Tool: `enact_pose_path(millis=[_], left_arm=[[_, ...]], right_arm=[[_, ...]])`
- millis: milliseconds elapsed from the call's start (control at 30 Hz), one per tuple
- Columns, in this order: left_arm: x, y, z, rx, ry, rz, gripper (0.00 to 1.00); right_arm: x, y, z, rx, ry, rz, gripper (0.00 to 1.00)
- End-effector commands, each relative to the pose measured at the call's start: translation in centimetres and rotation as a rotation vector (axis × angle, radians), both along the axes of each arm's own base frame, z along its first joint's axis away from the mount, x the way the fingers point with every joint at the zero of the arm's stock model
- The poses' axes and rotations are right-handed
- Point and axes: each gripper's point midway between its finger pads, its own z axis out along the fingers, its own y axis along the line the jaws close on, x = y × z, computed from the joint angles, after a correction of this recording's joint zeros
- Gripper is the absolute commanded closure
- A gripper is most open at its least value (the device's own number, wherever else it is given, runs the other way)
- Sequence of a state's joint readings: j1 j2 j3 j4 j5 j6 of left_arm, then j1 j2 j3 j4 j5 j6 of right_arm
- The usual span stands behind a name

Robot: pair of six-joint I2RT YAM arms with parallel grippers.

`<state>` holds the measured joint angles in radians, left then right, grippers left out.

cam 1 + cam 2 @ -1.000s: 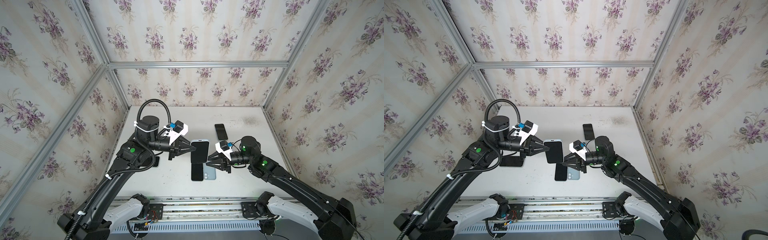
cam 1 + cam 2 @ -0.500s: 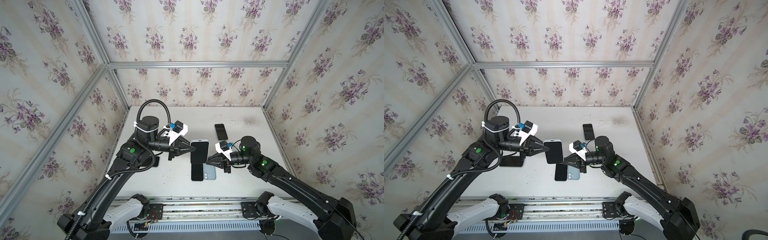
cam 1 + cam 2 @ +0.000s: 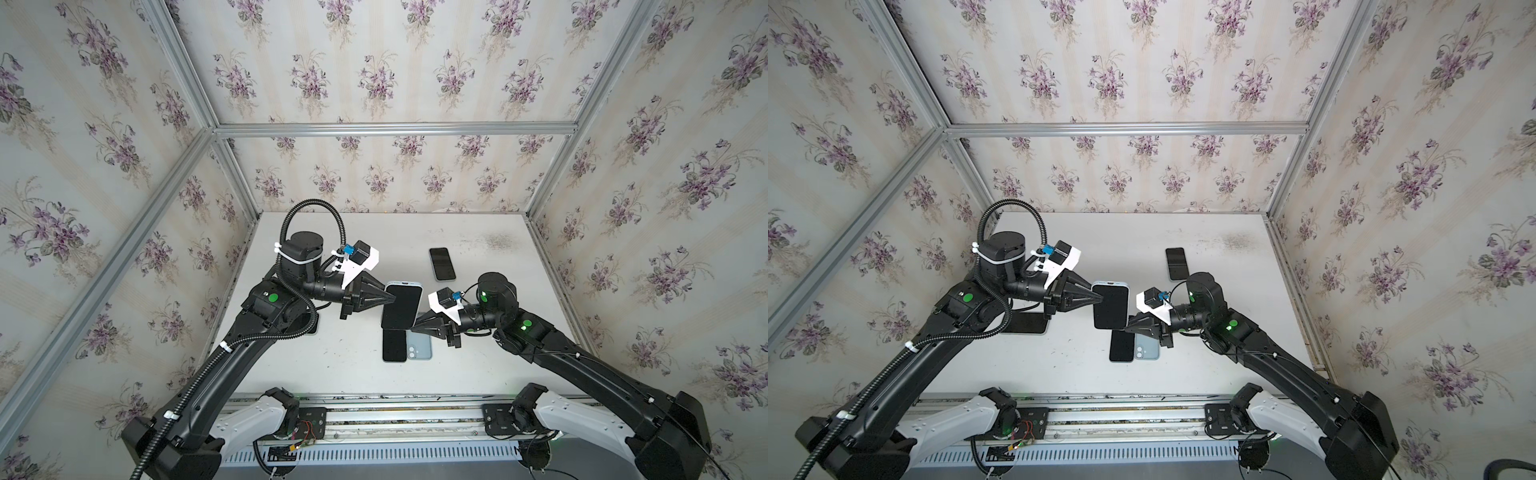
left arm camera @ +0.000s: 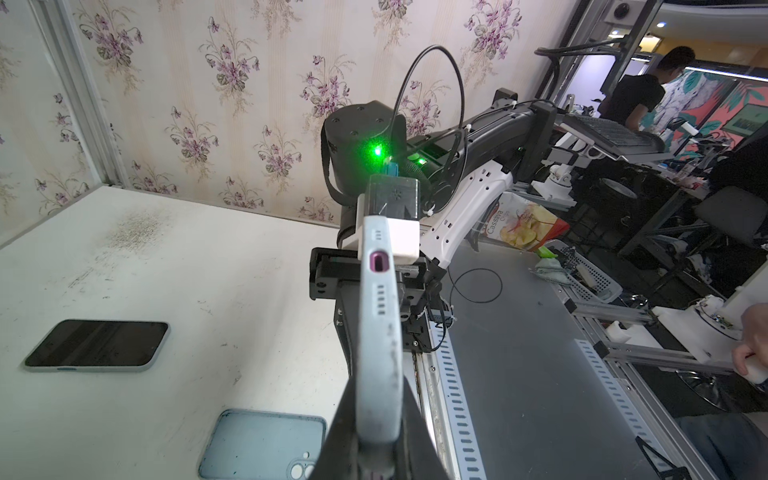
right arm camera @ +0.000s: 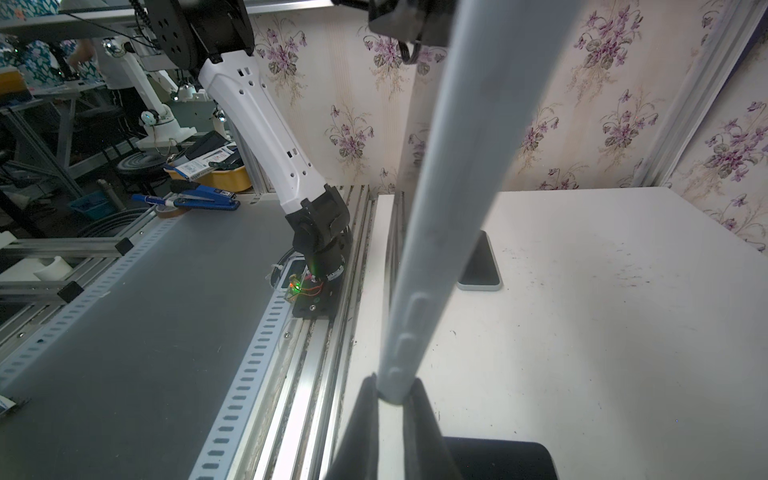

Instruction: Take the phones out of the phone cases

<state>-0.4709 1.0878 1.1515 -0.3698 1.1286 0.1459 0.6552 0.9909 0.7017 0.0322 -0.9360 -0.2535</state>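
Floral wallpaper covers the walls around a white bench (image 3: 478,353), and two black robot arms reach in from the near edge. Between them, raised above the middle of the bench, is a dark-screened phone (image 3: 402,305) sitting inside a pale grey-blue case (image 3: 405,285); both top views show the screen facing up toward the camera. The phone fills the case, and only the case's rim shows around it (image 3: 1111,284).

The left gripper (image 3: 390,298) is clenched on the left edge of the case. In the left wrist view its fingers (image 4: 345,419) pinch the case's thin side, with the charging port visible further along. The right gripper (image 3: 413,326) is clenched on the near right corner of the same case. In the right wrist view its tips (image 5: 390,399) close on the end of the grey edge.

On the bench directly below and nearer lies a second phone (image 3: 394,345), screen up. Touching its right side is a spare pale blue case (image 3: 419,345), lying flat with its hollow side up and camera cut-outs showing (image 4: 264,442). A third phone (image 3: 442,263) lies further back on the right. A fourth phone (image 3: 1027,323) lies on the left, partly under the left arm.
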Motion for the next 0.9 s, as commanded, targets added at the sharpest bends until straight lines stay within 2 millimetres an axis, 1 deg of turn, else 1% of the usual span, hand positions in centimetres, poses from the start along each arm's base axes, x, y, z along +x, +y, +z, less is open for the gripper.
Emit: enact_pose_path(millis=[0,133,300,433,533,733,867], left_arm=[[-0.7,-0.5,0.9,-0.05,0.019,-0.079,1.0],[-0.6,-1.3,0.2,-0.04,0.059,-0.101,1.0],[-0.1,-2.0,-1.0,-0.025,0.111,-0.106,1.0],[0.5,-2.4,-1.8,-0.02,0.144,-0.099,1.0],[0.8,-2.6,-1.8,-0.021,0.159,-0.095,1.0],[0.8,-2.7,-1.6,-0.037,0.184,-0.1,1.0],[0.8,-2.8,-1.6,-0.044,0.197,-0.105,1.0]], right_arm=[[0.7,0.6,3.0,0.076,-0.195,0.006,1.0],[1.0,1.6,4.3,0.074,-0.266,0.021,1.0],[1.8,2.3,3.6,0.012,-0.354,0.011,1.0],[2.7,2.3,4.1,0.038,-0.434,-0.042,1.0],[3.4,2.2,4.9,0.082,-0.463,-0.103,1.0],[4.3,1.4,4.2,0.135,-0.489,-0.212,1.0],[4.4,1.2,4.5,0.153,-0.491,-0.232,1.0]])
